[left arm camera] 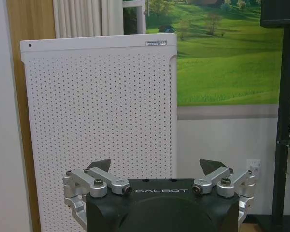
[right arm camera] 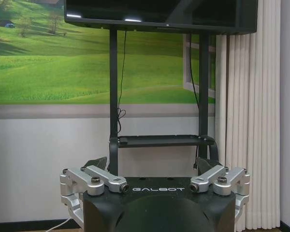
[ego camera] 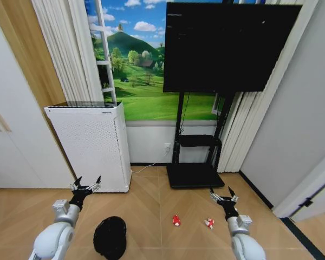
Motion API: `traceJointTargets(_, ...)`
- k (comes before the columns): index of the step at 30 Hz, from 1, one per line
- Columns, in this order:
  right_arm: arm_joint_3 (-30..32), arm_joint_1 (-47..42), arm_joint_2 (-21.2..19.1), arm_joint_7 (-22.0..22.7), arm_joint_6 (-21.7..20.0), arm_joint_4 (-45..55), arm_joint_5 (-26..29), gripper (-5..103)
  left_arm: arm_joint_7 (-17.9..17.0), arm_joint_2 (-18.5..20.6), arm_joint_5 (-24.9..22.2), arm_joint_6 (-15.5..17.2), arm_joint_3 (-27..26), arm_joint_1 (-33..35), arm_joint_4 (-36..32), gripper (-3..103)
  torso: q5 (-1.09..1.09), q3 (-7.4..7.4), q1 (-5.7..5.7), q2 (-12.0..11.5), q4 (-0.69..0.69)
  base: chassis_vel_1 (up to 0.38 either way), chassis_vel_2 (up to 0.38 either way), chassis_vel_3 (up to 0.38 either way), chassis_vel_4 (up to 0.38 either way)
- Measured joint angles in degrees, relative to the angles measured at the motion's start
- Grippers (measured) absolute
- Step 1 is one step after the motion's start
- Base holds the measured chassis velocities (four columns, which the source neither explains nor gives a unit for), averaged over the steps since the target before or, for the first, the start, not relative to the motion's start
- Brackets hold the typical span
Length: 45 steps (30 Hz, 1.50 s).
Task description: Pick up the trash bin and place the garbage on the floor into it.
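The trash bin [ego camera: 110, 237] is a small black round basket standing on the wood floor at the lower left of the head view. Two red-and-white scraps of garbage [ego camera: 176, 220] [ego camera: 209, 223] lie on the floor to its right. My left gripper [ego camera: 86, 184] hangs open above and to the left of the bin, facing the white appliance. My right gripper [ego camera: 222, 194] is open too, just above and right of the right-hand scrap. In the wrist views, the left gripper [left arm camera: 156, 167] and the right gripper [right arm camera: 152, 165] both hold nothing.
A tall white perforated appliance [ego camera: 90, 145] stands against the wall behind the bin. A black TV stand base [ego camera: 194, 175] sits beyond the scraps, with a large screen [ego camera: 227, 46] above. White cupboard doors [ego camera: 11, 141] line the left; a wall runs along the right.
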Motion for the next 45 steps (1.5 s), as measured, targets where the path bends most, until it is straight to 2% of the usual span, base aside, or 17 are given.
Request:
traceJointTargets(4,-0.1,0.07,0.07,0.01,-0.07,0.1,0.0,100,0.05,-0.01,0.1,0.0,-0.02,0.13,0.0,100,0.0,-0.63,-0.43,-1.17,-0.03,0.008,-0.025,-0.017,0.036)
traceJointTargets(31,-0.26,-0.15,-0.23,-0.23,-0.27,0.11,0.45,100,0.58,0.12,0.87,0.0,-0.1,1.05,-0.25,100,0.0,-5.02,-3.52,-8.66,-0.02,0.0,0.0,0.0,0.0)
traceJointTargets(45,-0.24,-0.36,0.02,-0.33,-0.27,0.24,0.52,100,0.2,0.21,0.79,0.06,0.05,0.95,-0.36,100,0.0,-6.91,-4.82,-11.83,-0.02,0.0,0.0,0.0,0.0)
